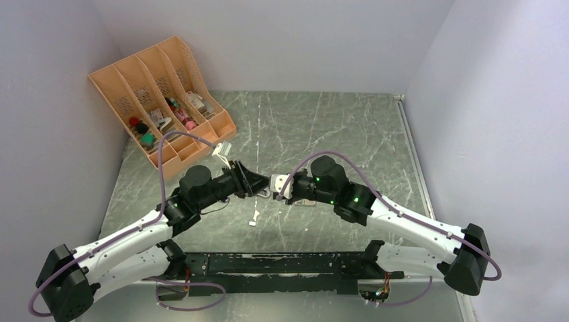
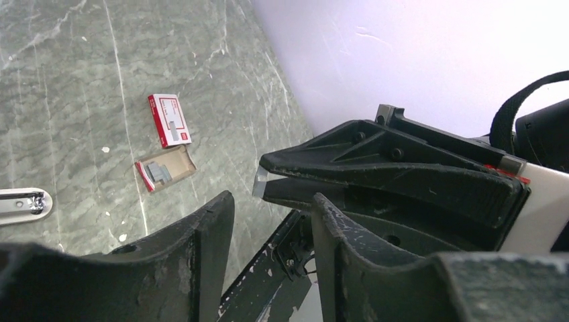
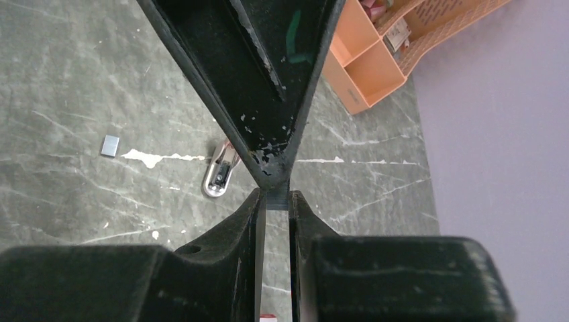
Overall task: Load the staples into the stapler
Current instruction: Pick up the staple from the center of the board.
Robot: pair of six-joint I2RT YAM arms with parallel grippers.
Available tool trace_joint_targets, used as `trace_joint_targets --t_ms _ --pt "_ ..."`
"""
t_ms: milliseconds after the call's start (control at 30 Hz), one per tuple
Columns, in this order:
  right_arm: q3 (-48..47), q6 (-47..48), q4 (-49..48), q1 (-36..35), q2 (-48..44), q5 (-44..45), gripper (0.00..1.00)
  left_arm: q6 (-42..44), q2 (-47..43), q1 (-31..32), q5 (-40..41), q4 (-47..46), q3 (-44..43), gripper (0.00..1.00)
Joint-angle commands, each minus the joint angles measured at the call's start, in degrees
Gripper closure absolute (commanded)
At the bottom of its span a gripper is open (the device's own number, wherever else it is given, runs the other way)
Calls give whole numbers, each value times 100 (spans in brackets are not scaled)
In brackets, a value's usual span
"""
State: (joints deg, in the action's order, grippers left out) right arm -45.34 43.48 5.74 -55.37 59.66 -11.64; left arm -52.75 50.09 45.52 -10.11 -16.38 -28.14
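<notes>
Top external view: the two arms bend in and meet tip to tip over the middle of the green, stone-looking bench (image 1: 335, 127). The left hand (image 1: 263, 184) and the right hand (image 1: 276, 188) almost touch, I think so one can pass something tiny to the other. An orange plastic rack (image 1: 161, 94) with little holes in its walls stands in the far left corner.

Left wrist view: the left hand's two black, scuffed fingers (image 2: 201, 261) are spread apart with nothing between them. Just ahead, the right hand's pointed tips press on a short, silvery strip of staples (image 2: 259, 182). It is held up in the air, likely so it can be taken or lined up. Down on the bench lies the red-and-white box (image 2: 169, 119), made of card. Just beside it is the open tray (image 2: 164, 168) with more grey staples inside. A shiny metal piece (image 2: 23, 203) peeks in at the left edge. I cannot tell if it is the stapler.

Right wrist view: the right hand's fingers (image 3: 235, 255) pinch the thin strip, which stands between them. The left hand's wedge-shaped tip points right at it.
</notes>
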Motion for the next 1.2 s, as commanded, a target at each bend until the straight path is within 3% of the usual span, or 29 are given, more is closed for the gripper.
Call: trace_joint_targets --t_ms 0,467,967,1167 --pt "-220 65 -221 -74 -33 103 84 28 42 42 142 -374 -227 51" --pt "-264 72 -236 -143 -50 72 84 29 56 37 99 -436 -245 67" --pt "-278 44 -257 -200 -119 -59 84 61 79 36 134 -417 -271 75" --pt "-266 55 -249 -214 -147 -65 83 57 38 41 183 -345 -280 84"
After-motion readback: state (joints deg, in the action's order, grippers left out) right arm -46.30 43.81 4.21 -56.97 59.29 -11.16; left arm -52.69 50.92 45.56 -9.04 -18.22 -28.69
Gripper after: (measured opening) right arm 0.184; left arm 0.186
